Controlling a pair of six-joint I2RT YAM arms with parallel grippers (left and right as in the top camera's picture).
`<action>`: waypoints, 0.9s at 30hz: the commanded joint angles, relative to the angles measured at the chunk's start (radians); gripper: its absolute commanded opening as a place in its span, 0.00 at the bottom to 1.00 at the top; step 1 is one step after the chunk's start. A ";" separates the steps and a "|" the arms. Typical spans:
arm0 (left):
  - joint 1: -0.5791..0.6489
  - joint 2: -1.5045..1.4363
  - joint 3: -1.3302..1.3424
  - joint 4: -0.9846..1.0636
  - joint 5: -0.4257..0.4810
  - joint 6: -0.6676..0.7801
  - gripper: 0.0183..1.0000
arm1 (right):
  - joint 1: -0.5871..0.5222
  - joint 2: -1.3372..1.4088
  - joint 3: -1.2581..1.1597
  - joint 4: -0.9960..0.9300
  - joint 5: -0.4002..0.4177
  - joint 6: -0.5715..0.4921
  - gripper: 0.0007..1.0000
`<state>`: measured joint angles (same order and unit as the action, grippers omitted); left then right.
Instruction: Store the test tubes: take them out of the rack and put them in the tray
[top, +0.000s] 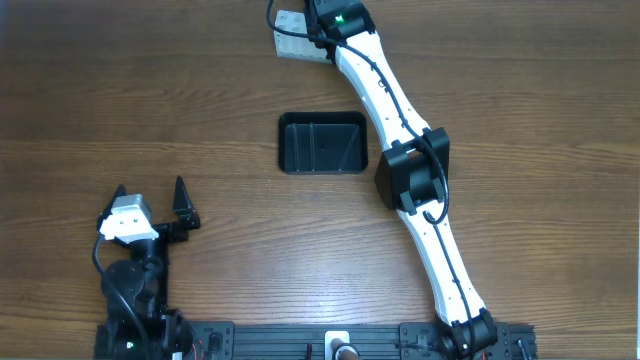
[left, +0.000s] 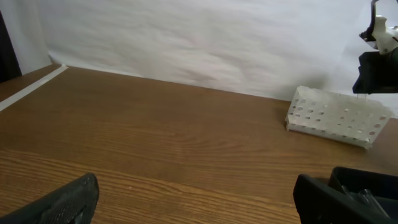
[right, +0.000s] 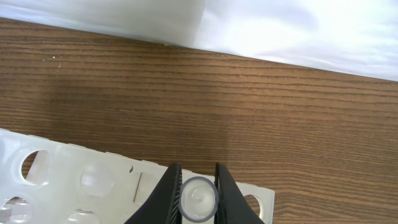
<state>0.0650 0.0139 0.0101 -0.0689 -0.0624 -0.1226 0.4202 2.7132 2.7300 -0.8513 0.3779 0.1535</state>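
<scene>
The right gripper's (right: 198, 186) jaws are clamped on the rim of a clear tube (right: 198, 199), one finger on each side. The tube stands upright at the edge row of the rack (right: 74, 180), close to one corner; whether its foot is seated in a hole or lifted free I cannot tell. The rack is white with round holes and lies flat on the table (top: 520, 120), just in front of a white backdrop (left: 186, 43). The right arm (top: 400, 120) runs from its base up to the rack. The black tray (top: 322, 143) sits near the rack, on the side towards the arm bases, apart from it. The left gripper (top: 152, 198) is well away from the rack, beyond the tray and near its own base, jaws wide apart and holding nothing
</scene>
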 joint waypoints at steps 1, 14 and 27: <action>0.005 -0.007 -0.005 0.000 0.006 0.018 1.00 | 0.002 0.004 0.005 0.000 0.016 0.002 0.09; 0.005 -0.007 -0.005 0.000 0.006 0.018 1.00 | 0.007 -0.076 0.005 -0.006 0.040 0.001 0.11; 0.005 -0.007 -0.005 0.000 0.006 0.018 1.00 | 0.013 -0.157 0.005 0.000 0.040 -0.002 0.11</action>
<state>0.0650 0.0139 0.0101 -0.0689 -0.0624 -0.1226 0.4248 2.6289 2.7300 -0.8555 0.3889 0.1535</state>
